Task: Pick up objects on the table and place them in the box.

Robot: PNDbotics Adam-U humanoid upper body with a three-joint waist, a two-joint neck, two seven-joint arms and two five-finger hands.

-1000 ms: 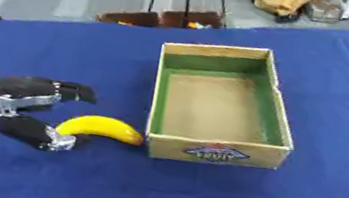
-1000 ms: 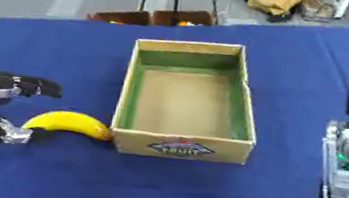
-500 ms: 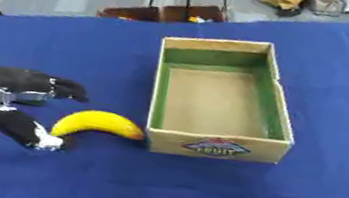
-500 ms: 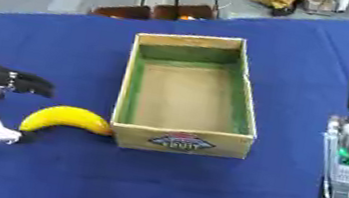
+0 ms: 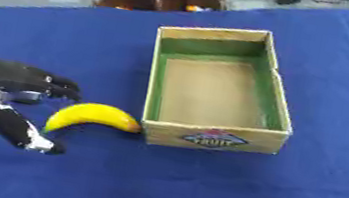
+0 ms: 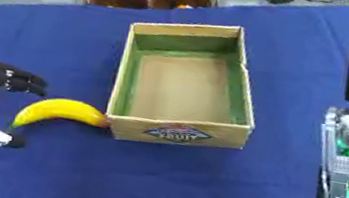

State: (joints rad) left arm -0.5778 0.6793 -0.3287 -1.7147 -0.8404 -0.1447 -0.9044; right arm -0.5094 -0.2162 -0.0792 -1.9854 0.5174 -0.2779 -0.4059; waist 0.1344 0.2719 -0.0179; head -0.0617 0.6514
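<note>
While the left hand (image 5: 10,94) sits spread at the bench's left edge, fingers above and thumb below, the banana (image 5: 86,115) lies just right of it, not gripped; can't tell if thumb tip touches the banana's near end. Banana's far tip is at or against the box (image 5: 215,90) by its front-left corner. Box is open-topped cardboard w/ green inner walls, nothing inside. Blue cloth covers the bench (image 5: 198,191). Right arm shows at right edge; its hand is partly visible.

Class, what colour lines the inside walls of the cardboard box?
Green, on the open cardboard box, clearest in the left eye view.
</note>
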